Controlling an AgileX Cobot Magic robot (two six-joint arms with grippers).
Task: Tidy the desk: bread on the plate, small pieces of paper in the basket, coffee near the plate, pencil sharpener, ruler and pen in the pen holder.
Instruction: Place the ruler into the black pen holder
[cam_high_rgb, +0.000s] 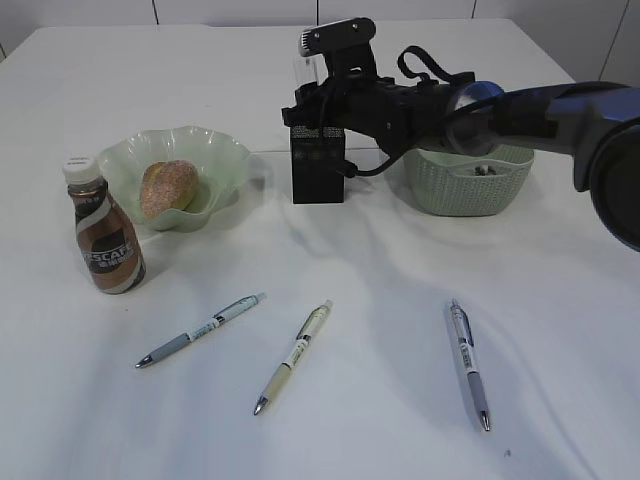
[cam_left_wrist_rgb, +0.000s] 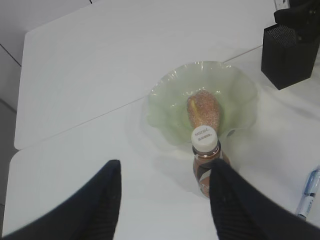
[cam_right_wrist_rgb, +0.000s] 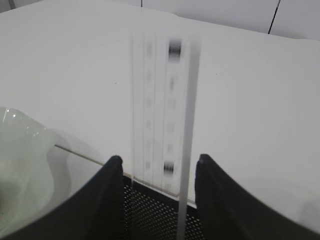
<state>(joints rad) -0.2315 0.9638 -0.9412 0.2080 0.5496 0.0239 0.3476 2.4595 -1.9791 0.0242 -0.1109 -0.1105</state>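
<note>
your right gripper sits at upper centre of the exterior frame over the black pen holder, fingers spread either side of the blurred clear ruler, which stands upright in the holder; whether they touch it you cannot tell. your left gripper hangs spread and empty above the coffee bottle, beside the plate holding the bread. three pens lie along the lower table.

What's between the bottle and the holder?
The plate holding the bread lies between bottle and holder, clearest in the exterior view.
</note>
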